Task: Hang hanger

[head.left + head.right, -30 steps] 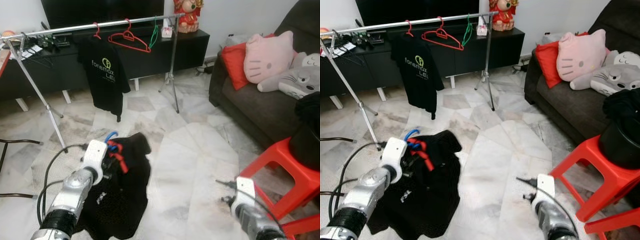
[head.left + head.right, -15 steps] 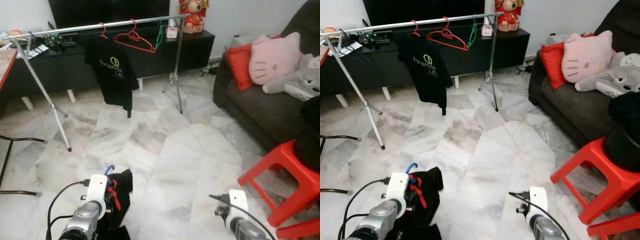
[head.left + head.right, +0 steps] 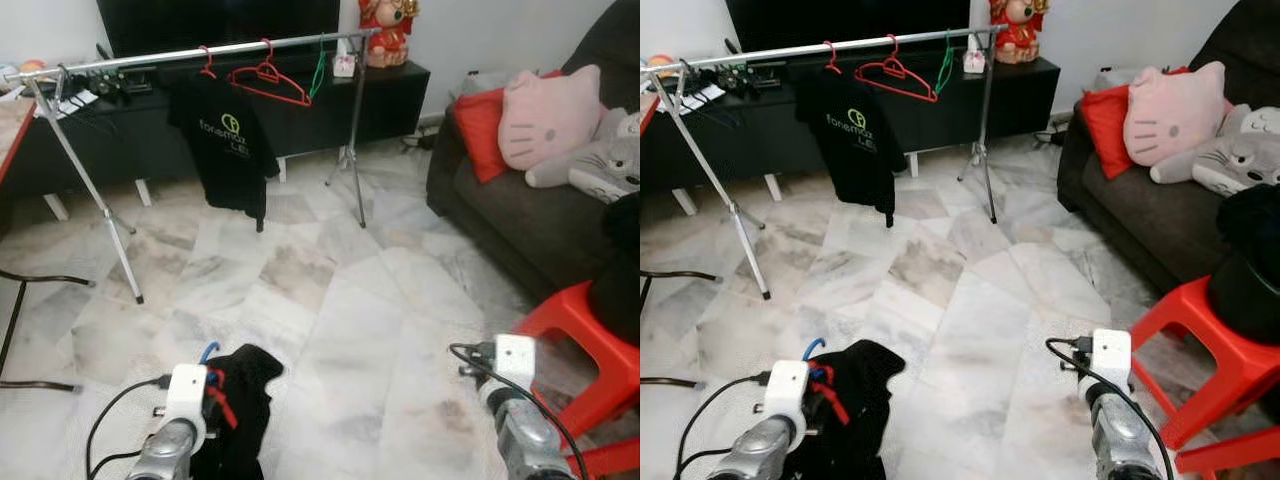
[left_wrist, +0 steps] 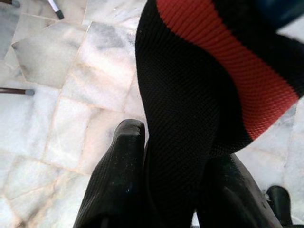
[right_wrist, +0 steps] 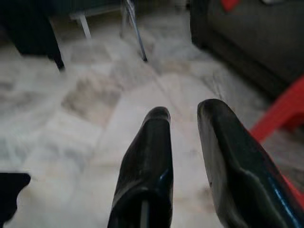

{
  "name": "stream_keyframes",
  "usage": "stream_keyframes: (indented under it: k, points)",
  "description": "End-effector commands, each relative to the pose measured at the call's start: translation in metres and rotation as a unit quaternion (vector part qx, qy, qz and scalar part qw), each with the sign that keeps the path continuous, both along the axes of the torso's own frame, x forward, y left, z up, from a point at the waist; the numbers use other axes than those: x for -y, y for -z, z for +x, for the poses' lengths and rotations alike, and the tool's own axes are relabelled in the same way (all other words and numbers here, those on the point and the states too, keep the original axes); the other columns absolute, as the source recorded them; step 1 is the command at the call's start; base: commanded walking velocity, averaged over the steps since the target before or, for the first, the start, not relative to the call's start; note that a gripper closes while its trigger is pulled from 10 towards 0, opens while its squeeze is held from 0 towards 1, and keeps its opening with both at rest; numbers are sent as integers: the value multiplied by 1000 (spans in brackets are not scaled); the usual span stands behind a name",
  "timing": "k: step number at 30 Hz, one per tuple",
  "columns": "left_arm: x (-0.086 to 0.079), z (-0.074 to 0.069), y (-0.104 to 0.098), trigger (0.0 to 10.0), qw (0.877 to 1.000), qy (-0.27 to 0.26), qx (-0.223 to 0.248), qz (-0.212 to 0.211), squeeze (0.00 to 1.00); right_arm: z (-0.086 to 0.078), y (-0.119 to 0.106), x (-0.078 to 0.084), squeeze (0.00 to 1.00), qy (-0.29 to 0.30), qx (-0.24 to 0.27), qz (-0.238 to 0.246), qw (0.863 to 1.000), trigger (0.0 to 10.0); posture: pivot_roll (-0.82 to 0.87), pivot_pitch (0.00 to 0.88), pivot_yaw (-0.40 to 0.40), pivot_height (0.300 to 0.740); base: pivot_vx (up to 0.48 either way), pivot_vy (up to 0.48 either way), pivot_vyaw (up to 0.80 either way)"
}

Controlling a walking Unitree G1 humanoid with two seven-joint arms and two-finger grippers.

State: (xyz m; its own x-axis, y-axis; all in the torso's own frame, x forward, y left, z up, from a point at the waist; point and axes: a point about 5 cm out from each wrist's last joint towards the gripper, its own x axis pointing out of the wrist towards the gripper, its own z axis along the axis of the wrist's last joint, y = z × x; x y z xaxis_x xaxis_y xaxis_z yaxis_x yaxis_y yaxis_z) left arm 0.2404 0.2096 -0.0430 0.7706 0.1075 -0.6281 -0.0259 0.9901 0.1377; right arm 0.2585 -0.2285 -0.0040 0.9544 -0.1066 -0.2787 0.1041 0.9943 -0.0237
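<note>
My left gripper [image 4: 166, 185] has its fingers clamped on a black knit garment on a blue plastic hanger [image 3: 222, 402], low over the marble floor [image 3: 330, 300]. Right gripper [image 5: 187, 142]: fingers slightly apart, empty. Silver clothes rail [image 3: 190, 52] far ahead; hanging not yet done.

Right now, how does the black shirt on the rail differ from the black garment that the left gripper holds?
The shirt hangs spread out on a red hanger from the rail, clear of the floor; the garment is bunched at the left gripper, low over the tiles. The shirt bears a yellow-green logo; the garment shows a red band in the left wrist view. Both are black.
</note>
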Motion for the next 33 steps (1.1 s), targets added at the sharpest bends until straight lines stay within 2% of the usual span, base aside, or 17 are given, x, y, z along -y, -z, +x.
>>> stream_keyframes:
  k: [1,2,3,5,7,10,20,29,30,31,33]
  points:
    - [-4,0,-1,10000,1000,2,5,4,0,2,-9,-3,1000,-17,36,-31,999,10000,-124,0,-8,740,0,0,0]
    - [-5,-2,0,10000,1000,1,2,5,0,2,-14,-5,1000,-30,60,-51,996,10000,-133,0,-1,740,0,0,0]
    - [-5,-2,0,10000,1000,1,2,5,0,2,-14,-5,1000,-30,60,-51,996,10000,-133,0,-1,740,0,0,0]
    - [-5,-3,2,10000,1000,5,-4,6,0,0,-21,-6,1000,-27,93,-61,993,10000,-135,0,7,740,0,0,0]
    - [-5,-6,3,10000,1000,5,-11,7,0,-5,-27,-14,1000,-46,123,-81,988,10000,-133,0,10,740,0,0,0]
    - [-7,-9,6,10000,1000,2,-19,7,0,-9,-32,-17,1000,-27,147,-72,986,10000,-134,0,16,740,0,0,0]
    - [-12,-18,11,10000,999,-4,-39,7,0,-17,-32,-19,1000,-22,146,-77,986,10000,-131,0,17,740,0,0,0]
    - [-14,-24,15,10000,999,-10,-51,4,0,-18,-30,-19,1000,-18,136,-66,988,10000,-127,0,7,740,0,0,0]
    - [-13,-25,15,10000,999,-10,-52,4,0,-18,-27,-18,847,-11,124,-66,990,10000,-127,0,7,740,0,0,0]
    - [-12,-28,17,10000,998,-9,-56,2,0,-17,-21,-15,0,-1,98,-72,993,10000,-131,0,7,740,0,0,0]
    - [-12,-29,18,10000,998,-8,-57,2,0,-18,-20,-15,0,-2,95,-71,993,10000,-131,0,7,740,0,0,0]
